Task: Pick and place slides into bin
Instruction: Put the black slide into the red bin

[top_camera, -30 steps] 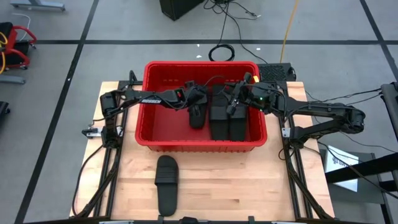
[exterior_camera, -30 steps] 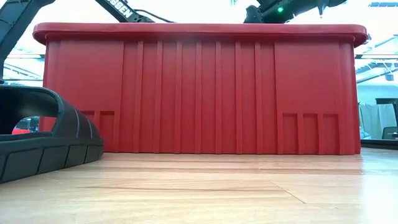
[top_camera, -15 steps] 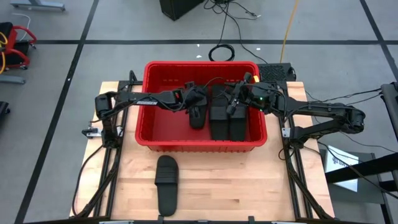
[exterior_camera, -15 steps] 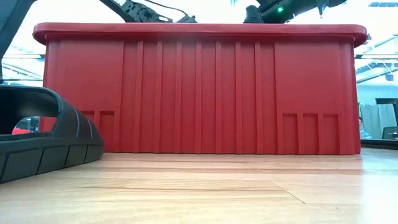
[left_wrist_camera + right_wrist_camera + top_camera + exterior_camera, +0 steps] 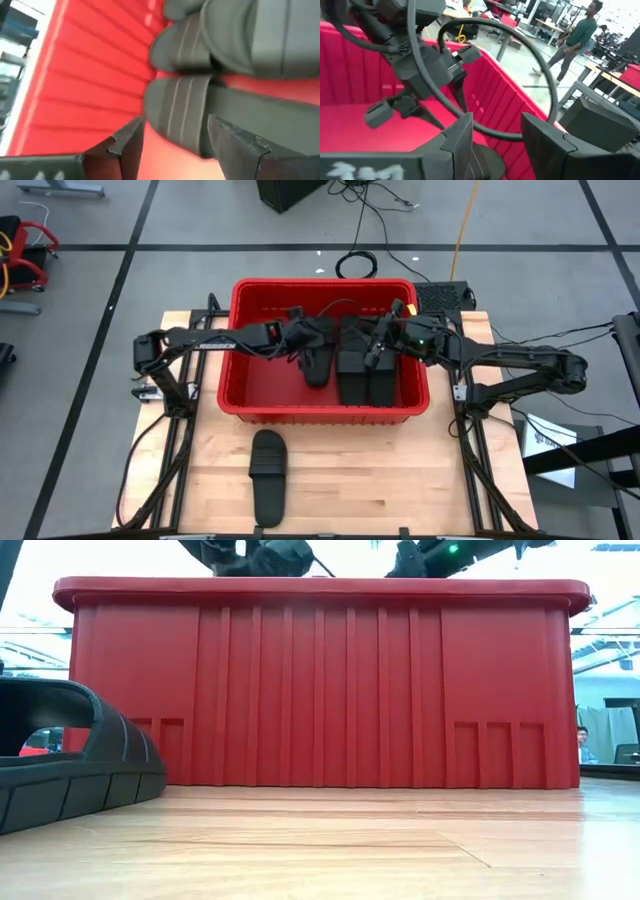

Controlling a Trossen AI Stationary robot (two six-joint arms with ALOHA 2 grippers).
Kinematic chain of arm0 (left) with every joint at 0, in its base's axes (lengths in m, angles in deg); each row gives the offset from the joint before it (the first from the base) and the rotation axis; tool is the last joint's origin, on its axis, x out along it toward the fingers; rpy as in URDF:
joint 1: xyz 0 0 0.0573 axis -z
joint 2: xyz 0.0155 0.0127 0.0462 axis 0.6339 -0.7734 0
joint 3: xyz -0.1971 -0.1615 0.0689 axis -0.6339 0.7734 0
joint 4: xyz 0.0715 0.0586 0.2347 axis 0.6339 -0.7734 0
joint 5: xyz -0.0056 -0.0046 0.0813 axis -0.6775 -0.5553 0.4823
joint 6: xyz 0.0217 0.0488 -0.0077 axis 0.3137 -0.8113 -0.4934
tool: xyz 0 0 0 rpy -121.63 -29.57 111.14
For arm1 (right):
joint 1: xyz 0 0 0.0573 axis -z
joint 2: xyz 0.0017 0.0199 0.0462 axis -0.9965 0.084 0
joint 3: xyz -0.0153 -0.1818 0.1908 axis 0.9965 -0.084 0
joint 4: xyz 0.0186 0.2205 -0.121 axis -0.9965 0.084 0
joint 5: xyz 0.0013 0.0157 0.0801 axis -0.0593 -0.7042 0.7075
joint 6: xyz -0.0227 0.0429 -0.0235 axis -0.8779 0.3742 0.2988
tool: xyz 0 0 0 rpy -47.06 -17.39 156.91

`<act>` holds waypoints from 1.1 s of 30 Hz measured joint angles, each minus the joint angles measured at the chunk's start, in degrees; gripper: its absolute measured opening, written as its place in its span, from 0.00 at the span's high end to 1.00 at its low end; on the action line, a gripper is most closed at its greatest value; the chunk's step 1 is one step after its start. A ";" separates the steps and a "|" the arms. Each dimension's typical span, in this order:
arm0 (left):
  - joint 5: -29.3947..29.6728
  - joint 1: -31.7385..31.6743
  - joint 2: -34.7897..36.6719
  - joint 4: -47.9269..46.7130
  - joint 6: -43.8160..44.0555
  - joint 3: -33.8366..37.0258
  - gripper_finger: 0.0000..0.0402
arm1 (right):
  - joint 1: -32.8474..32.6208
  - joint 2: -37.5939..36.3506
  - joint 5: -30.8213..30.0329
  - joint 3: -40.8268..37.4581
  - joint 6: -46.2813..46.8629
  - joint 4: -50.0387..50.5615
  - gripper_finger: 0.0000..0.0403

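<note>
Overhead, the red bin point(image 5: 325, 350) sits at the far middle of the wooden counter point(image 5: 420, 470), and both arms reach in over its rim from either side. The left tool point(image 5: 318, 355) hangs above a single black slide point(image 5: 315, 368) lying on the bin floor near the centre; the right tool point(image 5: 372, 350) is over a pair of slides point(image 5: 362, 375) lying side by side in the bin's right half. One more slide point(image 5: 268, 477) lies alone on the counter in front of the bin, well apart from both arms.

From counter height, the bin's ribbed front wall point(image 5: 320, 690) fills most of the picture, with parts of the two arms showing above its rim. The lone slide point(image 5: 70, 765) looms at the near left edge, its strap arching up over the sole. A person point(image 5: 582, 743) shows small in the room beyond the bin's right corner.

Through the left wrist camera, the left tool's fingers point(image 5: 235, 150) stand wide apart with nothing between them, just above slides point(image 5: 210, 55) stacked against the bin's red wall.

Through the right wrist camera, the right tool's fingers point(image 5: 545, 145) are parted and gripping nothing. Ahead of them are the left arm's tool point(image 5: 407, 97), a looping black cable point(image 5: 530, 65) and the red bin wall, with a person point(image 5: 572, 42) walking in the room behind.
</note>
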 joint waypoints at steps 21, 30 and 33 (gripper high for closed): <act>20.86 15.62 12.52 -20.69 18.20 0.00 0.46 | -20.09 -4.13 0.01 0.05 5.52 -0.17 0.62; 28.91 32.42 13.41 -26.50 29.74 0.07 0.46 | -29.90 -4.05 0.06 0.03 8.34 -3.86 0.62; 32.37 38.36 13.68 -27.59 33.89 0.07 0.46 | -32.66 -3.34 0.08 0.03 8.31 -5.43 0.62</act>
